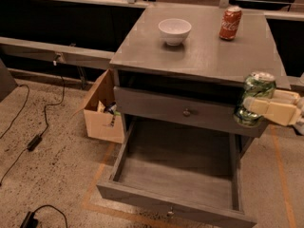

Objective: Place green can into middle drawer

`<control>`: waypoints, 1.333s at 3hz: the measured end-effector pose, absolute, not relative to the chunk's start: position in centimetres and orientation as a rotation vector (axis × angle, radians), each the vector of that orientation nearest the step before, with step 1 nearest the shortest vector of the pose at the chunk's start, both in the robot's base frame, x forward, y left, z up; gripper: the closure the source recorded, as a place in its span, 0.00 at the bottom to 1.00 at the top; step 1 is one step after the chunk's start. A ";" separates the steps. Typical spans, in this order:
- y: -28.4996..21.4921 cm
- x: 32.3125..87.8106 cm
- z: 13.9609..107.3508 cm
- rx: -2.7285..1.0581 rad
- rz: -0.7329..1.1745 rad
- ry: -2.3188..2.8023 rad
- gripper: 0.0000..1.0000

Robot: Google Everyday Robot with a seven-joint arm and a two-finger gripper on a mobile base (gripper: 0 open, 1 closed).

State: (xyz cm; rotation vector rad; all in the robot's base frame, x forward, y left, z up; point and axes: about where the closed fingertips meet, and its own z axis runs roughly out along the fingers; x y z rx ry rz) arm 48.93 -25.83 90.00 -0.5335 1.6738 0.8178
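hand (251,107) at right, clamped on upright green can (259,85), by front right corner of counter (204,56), middle drawer (175,175) open below, red can (230,23), white bowl (175,31)
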 end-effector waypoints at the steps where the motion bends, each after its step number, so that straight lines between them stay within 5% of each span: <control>1: -20.9 47.1 84.7 -0.573 0.853 1.603 1.00; 4: -13.4 46.3 73.1 -0.775 0.767 1.611 1.00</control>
